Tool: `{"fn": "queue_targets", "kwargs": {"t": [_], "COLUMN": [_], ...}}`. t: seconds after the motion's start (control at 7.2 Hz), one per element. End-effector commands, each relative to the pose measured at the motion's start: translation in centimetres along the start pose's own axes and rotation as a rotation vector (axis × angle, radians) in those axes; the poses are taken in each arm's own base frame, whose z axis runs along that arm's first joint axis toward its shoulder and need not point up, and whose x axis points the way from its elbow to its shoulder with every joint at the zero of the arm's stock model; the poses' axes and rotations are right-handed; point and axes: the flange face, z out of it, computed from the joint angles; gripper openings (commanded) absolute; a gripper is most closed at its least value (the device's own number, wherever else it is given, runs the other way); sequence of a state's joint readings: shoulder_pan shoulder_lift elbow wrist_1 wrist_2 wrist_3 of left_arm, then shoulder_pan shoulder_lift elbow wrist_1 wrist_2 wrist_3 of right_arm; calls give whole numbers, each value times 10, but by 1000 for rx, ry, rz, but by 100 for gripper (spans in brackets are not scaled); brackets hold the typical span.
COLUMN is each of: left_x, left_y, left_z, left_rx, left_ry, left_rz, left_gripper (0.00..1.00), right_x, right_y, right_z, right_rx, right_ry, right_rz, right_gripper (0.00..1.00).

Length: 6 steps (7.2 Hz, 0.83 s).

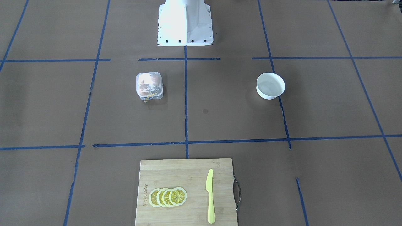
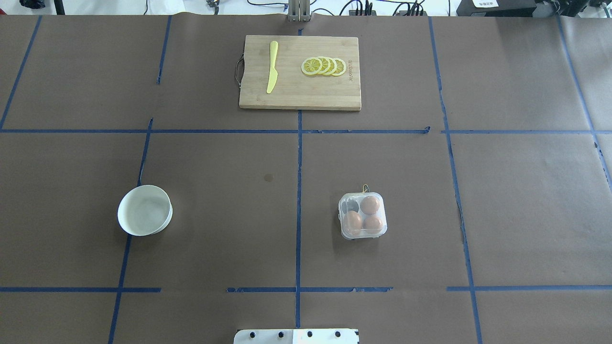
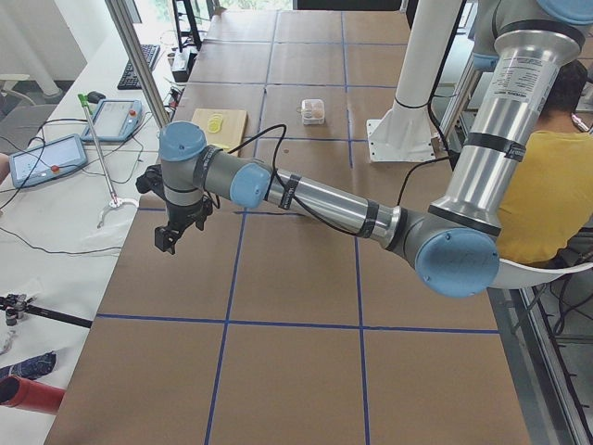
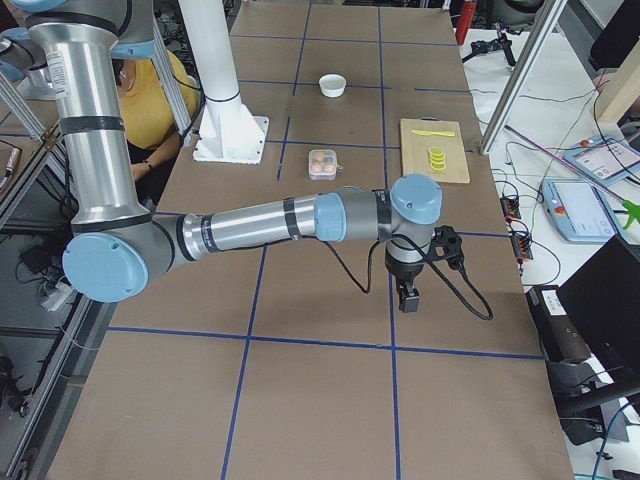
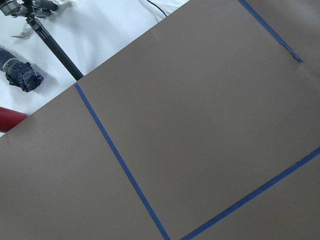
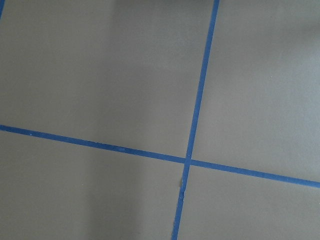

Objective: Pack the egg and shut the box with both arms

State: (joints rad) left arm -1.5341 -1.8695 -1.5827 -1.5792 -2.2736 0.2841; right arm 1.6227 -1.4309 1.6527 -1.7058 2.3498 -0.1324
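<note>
The clear four-cell box [image 2: 362, 216] stands right of the table's centre line, its lid down over the cells and its yellow cord at the far side. Three orange-brown eggs fill three cells; one egg [image 2: 369, 205] is at the far right, and the far-left cell looks empty. The box also shows in the front view [image 1: 149, 85]. My left gripper [image 3: 167, 243] hangs over the table's left end, far from the box. My right gripper [image 4: 408, 298] hangs over the right end. Both show only in the side views, and the left one is wide open, but I cannot tell whether the right one is open or shut.
A white bowl [image 2: 145, 210] stands on the left half. A bamboo cutting board [image 2: 296, 98] with a yellow knife [image 2: 272, 67] and lemon slices [image 2: 324, 66] lies at the far edge. The white base block [image 1: 185, 22] is at the near edge. The right wrist view shows only brown paper and blue tape.
</note>
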Motion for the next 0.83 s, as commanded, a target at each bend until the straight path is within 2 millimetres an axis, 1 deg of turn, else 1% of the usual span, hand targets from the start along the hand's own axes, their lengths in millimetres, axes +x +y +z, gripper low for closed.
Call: {"fn": "queue_targets", "kwargs": {"t": [0.0, 0.14, 0.28, 0.42, 0.56, 0.69], "left_x": [-10, -8, -7, -5, -3, -6], "left_y": [72, 122, 122, 117, 106, 103], "left_z": [30, 50, 53, 48, 46, 49], "left_rx": [-191, -215, -179, -131, -116, -120], "left_ry": [59, 114, 126, 101, 98, 96], "left_rz": [-147, -143, -116, -72, -57, -56], "left_gripper": [100, 100, 100, 100, 100, 100], "right_x": [20, 26, 29, 32, 32, 34], "right_y": [21, 30, 36, 42, 46, 48], "right_z": [10, 18, 22, 25, 26, 30], "right_rx": [-16, -31, -38, -44, -45, -53], "right_ry": [-6, -5, -6, -7, -7, -10], "right_rz": [49, 61, 70, 62, 65, 73], "right_gripper": [100, 100, 100, 100, 100, 100]}}
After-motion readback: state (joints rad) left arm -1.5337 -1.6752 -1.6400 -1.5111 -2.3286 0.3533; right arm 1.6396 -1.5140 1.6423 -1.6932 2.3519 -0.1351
